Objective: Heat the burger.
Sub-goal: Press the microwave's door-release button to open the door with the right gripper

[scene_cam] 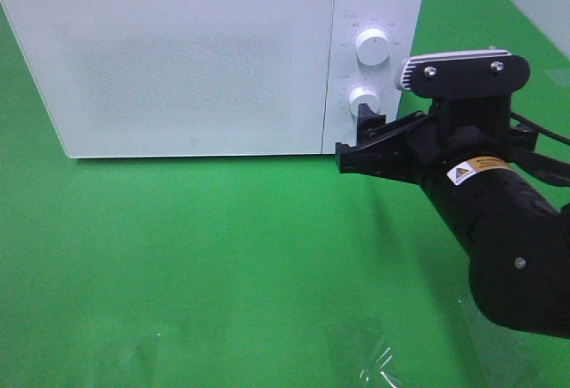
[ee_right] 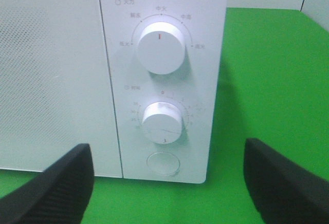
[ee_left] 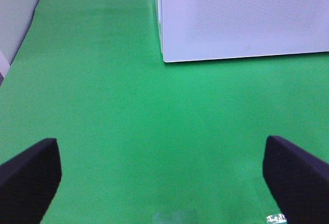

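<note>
**R gripper at microwave dials, burger out of sight**

Green table (scene_cam: pixel 223 263) fills all views. The white microwave (scene_cam: pixel 178 59) stands at the back of it, door shut. The door front is frosted, so can't see inside.

Burger: not visible in any view. Can't tell whether it's behind the door.

R arm (scene_cam: pixel 512 246), black, reaches in from the right toward the control panel. R gripper (scene_cam: pixel 363 134) is spread wide w/ nothing held. It sits just in front of the panel at lower-knob height. In the wrist view its two fingers (ee_right: pixel 56 183) flank the panel bottom, apart from it.

L gripper (ee_left: pixel 160 144) is also spread wide and holds nothing. It hangs over bare green, w/ the microwave's near left corner ahead of it and well apart.

Upper knob (ee_right: pixel 161 48) has a red mark pointing up. Lower knob (ee_right: pixel 163 122) is just below it and smaller. A round button (ee_right: pixel 163 163) sits under both.
</note>
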`<control>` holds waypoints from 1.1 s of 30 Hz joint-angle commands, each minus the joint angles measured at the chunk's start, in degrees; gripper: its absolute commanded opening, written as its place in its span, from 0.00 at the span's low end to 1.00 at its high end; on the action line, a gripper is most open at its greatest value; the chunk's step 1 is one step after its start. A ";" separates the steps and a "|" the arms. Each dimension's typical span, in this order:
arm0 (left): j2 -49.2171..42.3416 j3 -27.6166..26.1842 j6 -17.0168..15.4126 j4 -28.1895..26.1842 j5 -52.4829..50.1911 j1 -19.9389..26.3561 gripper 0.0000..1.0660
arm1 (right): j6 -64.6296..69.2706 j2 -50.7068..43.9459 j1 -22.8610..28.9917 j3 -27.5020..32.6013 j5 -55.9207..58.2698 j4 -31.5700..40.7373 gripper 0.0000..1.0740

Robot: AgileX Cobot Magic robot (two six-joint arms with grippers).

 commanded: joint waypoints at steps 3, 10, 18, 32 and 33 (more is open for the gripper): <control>-1.09 0.23 -0.06 -0.11 -0.06 0.11 0.94 | -1.66 2.35 1.72 -3.15 1.49 1.43 0.71; -1.09 0.23 -0.06 -0.11 -0.06 0.11 0.94 | 2.23 2.52 1.83 -4.35 2.98 3.72 0.71; -1.09 0.23 -0.06 -0.11 -0.06 0.11 0.94 | 23.78 2.52 1.83 -4.35 4.47 3.21 0.61; -1.09 0.23 -0.06 -0.11 -0.06 0.11 0.94 | 71.05 2.52 1.83 -4.35 6.65 3.44 0.19; -1.09 0.23 -0.06 -0.11 -0.06 0.11 0.94 | 73.34 2.52 1.83 -4.35 6.70 3.50 0.12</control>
